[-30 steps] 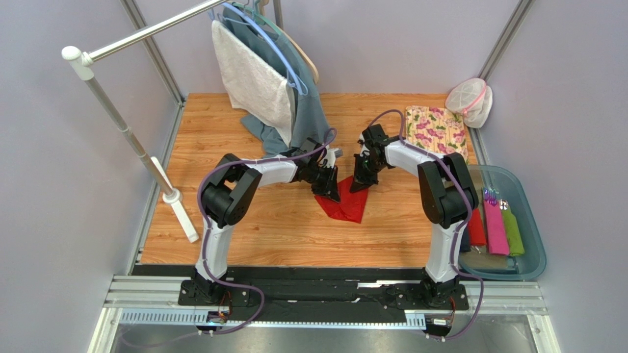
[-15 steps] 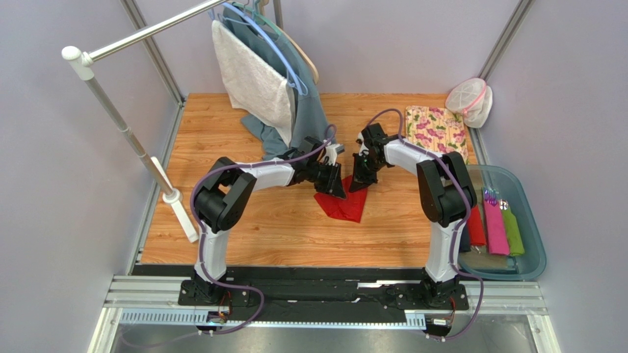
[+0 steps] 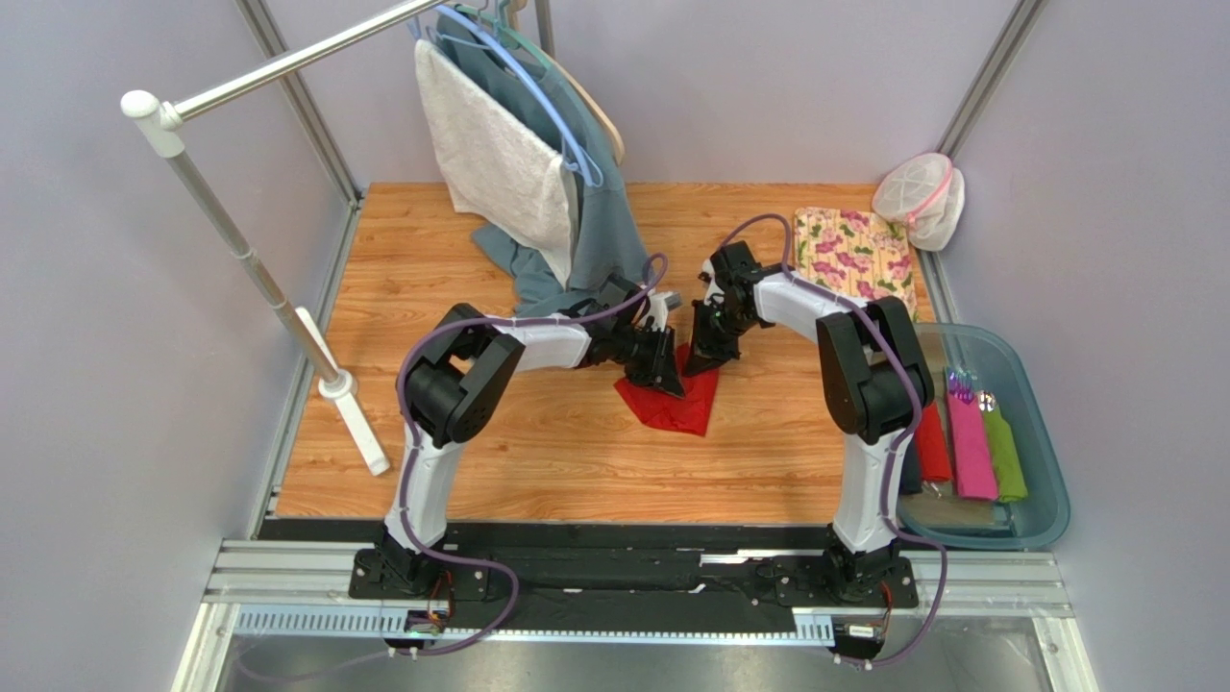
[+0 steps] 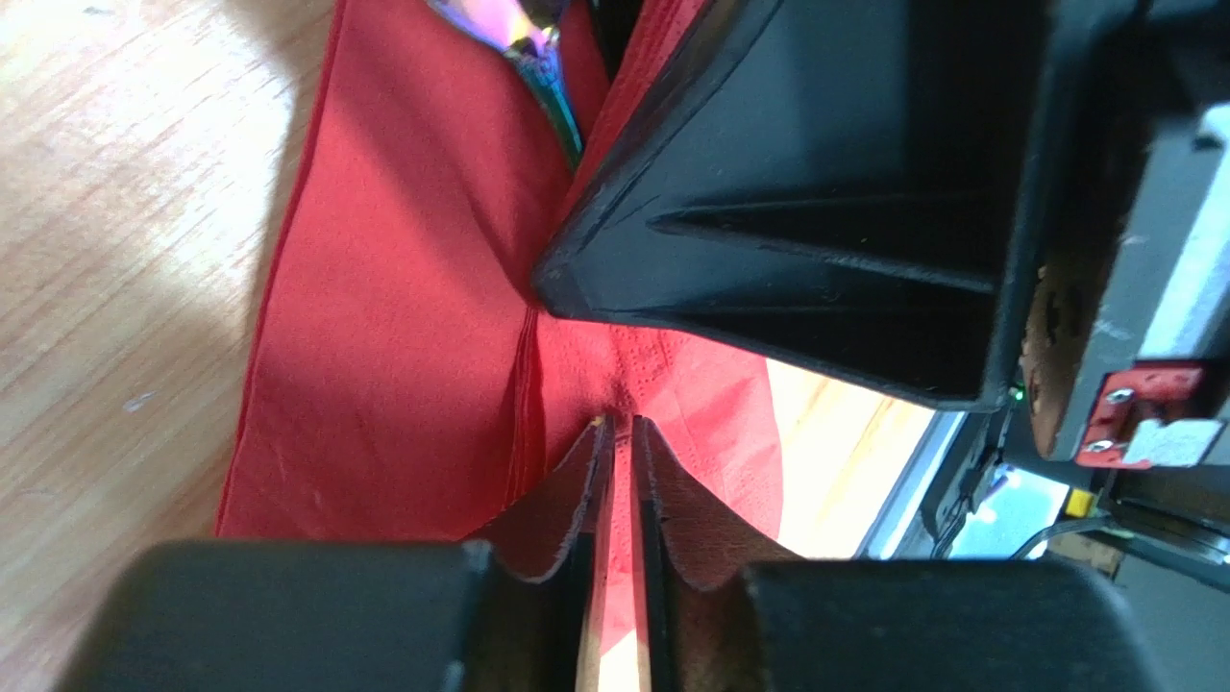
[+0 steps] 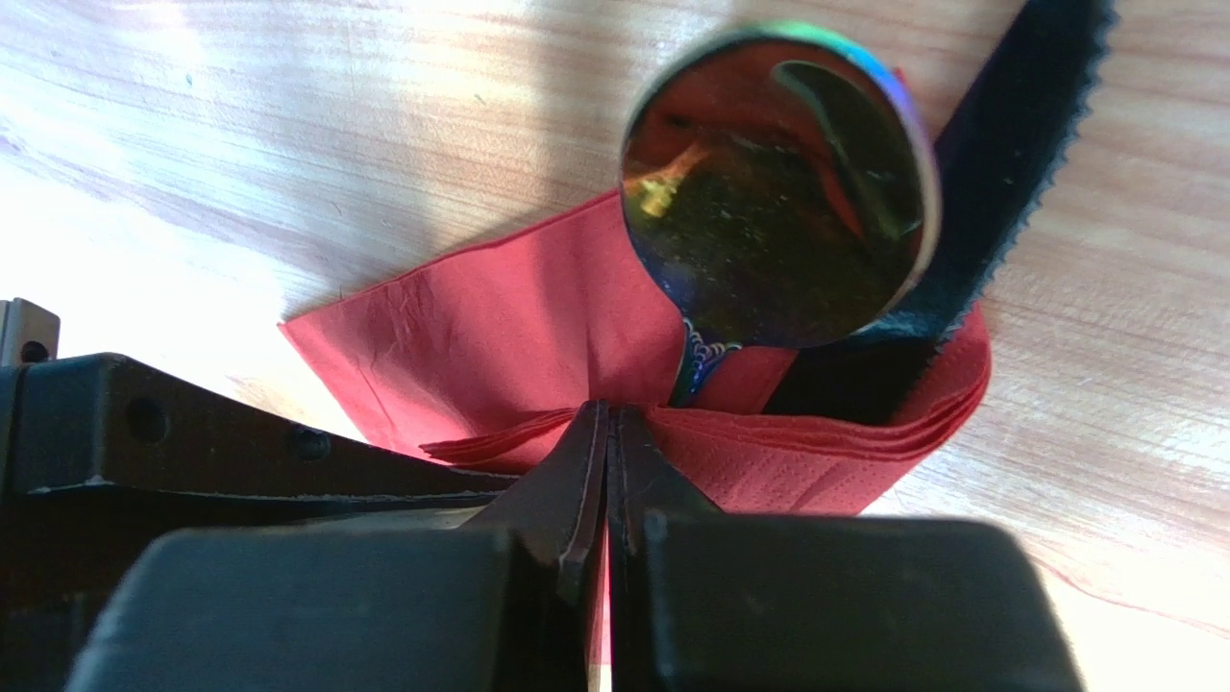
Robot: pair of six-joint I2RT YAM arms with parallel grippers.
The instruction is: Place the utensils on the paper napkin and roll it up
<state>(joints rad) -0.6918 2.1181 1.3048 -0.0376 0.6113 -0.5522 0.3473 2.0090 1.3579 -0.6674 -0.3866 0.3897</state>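
My right gripper (image 5: 607,421) is pressing its fingers together on the folded layers of the paper napkin (image 5: 491,339), where the neck of an iridescent spoon (image 5: 780,188) is running into the fold. My left gripper (image 4: 617,430) is showing a thin slit between its fingers at a pucker in the red sheet; whether it is gripping, I cannot tell. The napkin is lying mid-way across the wooden table (image 3: 433,274), between both arms.

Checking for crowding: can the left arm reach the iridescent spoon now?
Likely not cleanly: the right hand sits on the paper napkin right beside the left hand, crowding the way to the spoon.
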